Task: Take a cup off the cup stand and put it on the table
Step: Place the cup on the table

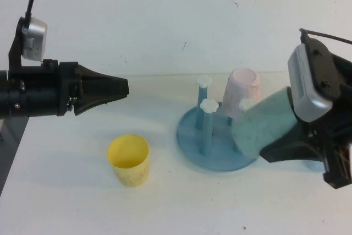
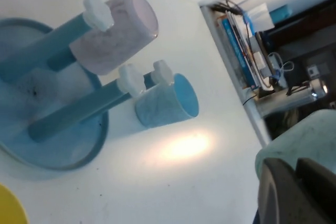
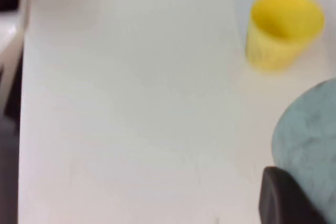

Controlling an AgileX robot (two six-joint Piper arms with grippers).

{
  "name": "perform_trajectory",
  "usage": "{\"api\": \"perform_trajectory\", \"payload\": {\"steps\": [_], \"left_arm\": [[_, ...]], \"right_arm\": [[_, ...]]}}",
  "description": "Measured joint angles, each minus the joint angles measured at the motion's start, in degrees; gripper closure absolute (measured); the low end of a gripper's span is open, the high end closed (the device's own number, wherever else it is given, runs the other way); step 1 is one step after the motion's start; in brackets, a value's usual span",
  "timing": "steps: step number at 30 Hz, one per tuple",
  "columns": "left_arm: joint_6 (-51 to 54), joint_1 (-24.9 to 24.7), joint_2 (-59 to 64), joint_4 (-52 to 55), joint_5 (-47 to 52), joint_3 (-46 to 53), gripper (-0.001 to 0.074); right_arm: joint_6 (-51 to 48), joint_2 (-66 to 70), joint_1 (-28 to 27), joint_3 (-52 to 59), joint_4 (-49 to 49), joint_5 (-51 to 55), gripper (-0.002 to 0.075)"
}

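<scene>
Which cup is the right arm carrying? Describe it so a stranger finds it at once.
Find the round blue cup stand on the white table. Over its right edge, the right pincer holds the mint-green cup, tilted; the pink cup sits on a peg. Left pincer hovers empty.

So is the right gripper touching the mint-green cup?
Touching: the high view shows the right gripper clamped on the mint-green cup, held tilted over the cup stand.

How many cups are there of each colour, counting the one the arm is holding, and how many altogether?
Mint-green cup, held tilted in the right gripper above the cup stand: 1
Pink cup, upside down on a peg: 1
Light blue cup, upright on the table right of the cup stand: 1
Yellow cup, upright on the table below the left gripper: 1
Total: 4
</scene>
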Motion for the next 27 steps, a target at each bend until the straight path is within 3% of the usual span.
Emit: {"api": "perform_trajectory", "payload": {"steps": [6,16,27], "left_arm": [[5.5,0.0,-3.8,4.5,-1.9,0.0,0.0729],[0.5,0.0,-27.5,27.5,-19.3,2.8,0.0735],[-4.2,0.0,-52.2,38.2,-32.2,16.0,0.0736]], "right_arm": [[14.5,-0.2,1.8,-3.5,-20.7,6.9,0.0669],[34.3,9.3,13.5,-3.7,-49.0,9.3,0.0670],[36.6,21.5,14.3,-3.9,-53.3,2.6,0.0674]]}}
